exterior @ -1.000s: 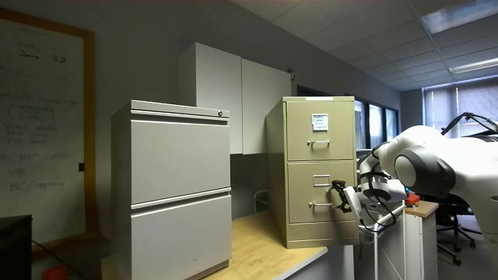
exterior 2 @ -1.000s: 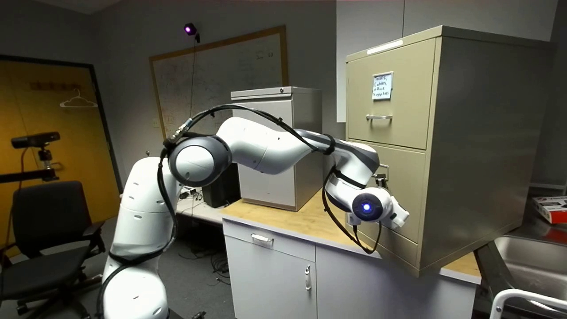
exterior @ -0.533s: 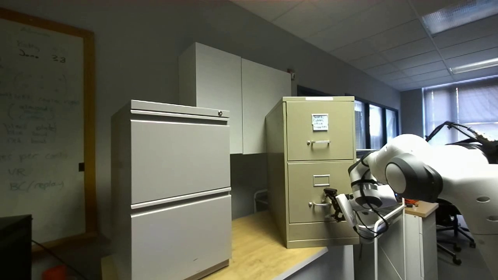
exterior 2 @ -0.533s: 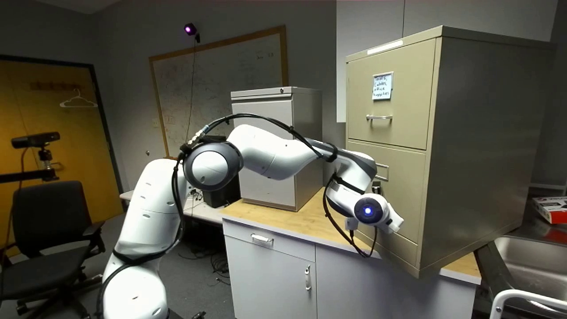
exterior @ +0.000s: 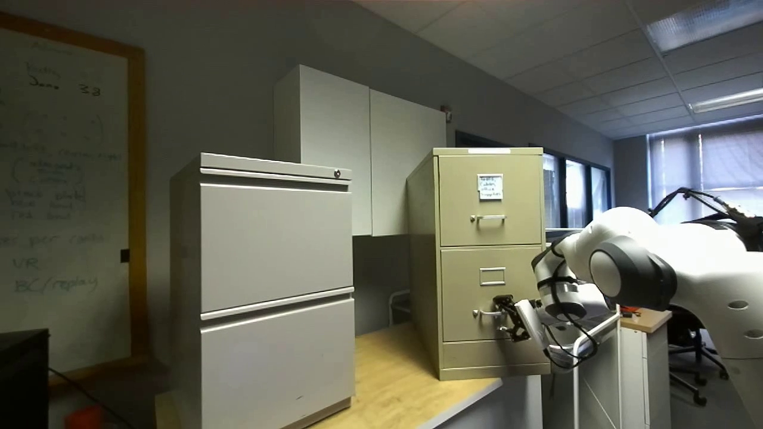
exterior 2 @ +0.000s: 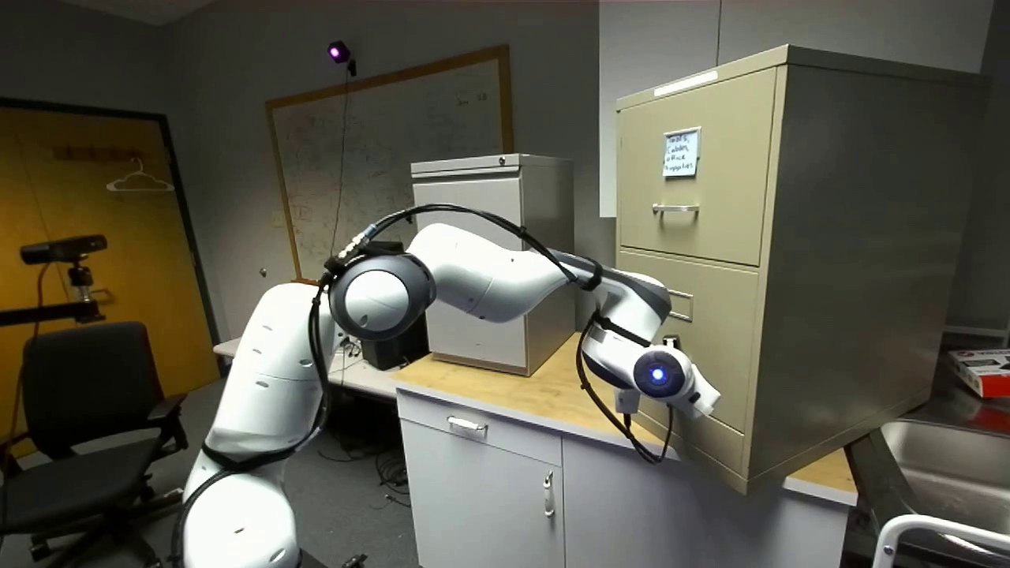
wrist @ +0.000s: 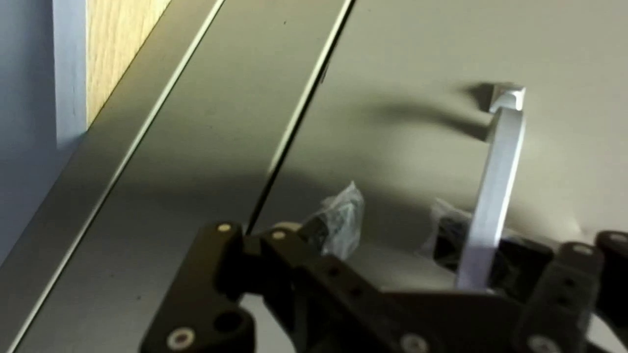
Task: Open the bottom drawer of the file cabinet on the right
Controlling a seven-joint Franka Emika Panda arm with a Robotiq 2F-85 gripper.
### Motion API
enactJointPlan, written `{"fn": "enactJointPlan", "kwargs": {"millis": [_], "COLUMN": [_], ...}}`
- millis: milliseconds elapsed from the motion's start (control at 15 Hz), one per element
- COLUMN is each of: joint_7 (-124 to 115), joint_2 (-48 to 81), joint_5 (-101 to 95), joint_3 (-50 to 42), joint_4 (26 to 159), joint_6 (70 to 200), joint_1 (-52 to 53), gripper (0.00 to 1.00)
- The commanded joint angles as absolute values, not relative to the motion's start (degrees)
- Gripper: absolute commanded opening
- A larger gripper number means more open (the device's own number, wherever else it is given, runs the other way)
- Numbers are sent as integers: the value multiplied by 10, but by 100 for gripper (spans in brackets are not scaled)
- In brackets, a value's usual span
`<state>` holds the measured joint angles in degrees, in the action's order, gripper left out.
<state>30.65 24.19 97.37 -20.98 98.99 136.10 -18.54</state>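
The tan file cabinet stands on the counter in both exterior views. Its bottom drawer sits flush with the cabinet front. A silver handle runs across that drawer. My gripper is at the handle's end, its jaws partly closed with a visible gap between them. In the wrist view the handle passes in front of one of the plastic-wrapped fingertips, the one on the right; whether they touch I cannot tell. The arm hides most of the gripper in an exterior view.
A wider pale grey cabinet stands on the same wooden counter. A white metal frame rises below the forearm. In an exterior view a sink lies beside the file cabinet.
The gripper has moved down and across the drawer front to the handle. Over the last half second its jaws have narrowed. The drawer has not moved.
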Motion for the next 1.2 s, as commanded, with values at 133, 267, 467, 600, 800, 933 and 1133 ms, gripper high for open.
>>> {"fn": "enactJointPlan", "kwargs": {"millis": [133,267,467,600,800,933,1133], "joint_7": [248,226,232,238,243,246,261], "joint_2": [197,167,131,121,101,79,41], "joint_5": [865,807,729,698,676,672,684], "joint_3": [-203,-200,-191,-183,-176,-175,-175], "joint_4": [1017,1044,1098,1121,1154,1182,1230], "joint_6": [1415,1427,1447,1447,1434,1432,1441], "joint_1": [-175,-170,-164,-170,-178,-179,-179], "gripper": [2,0,2,2,2,2,2]}}
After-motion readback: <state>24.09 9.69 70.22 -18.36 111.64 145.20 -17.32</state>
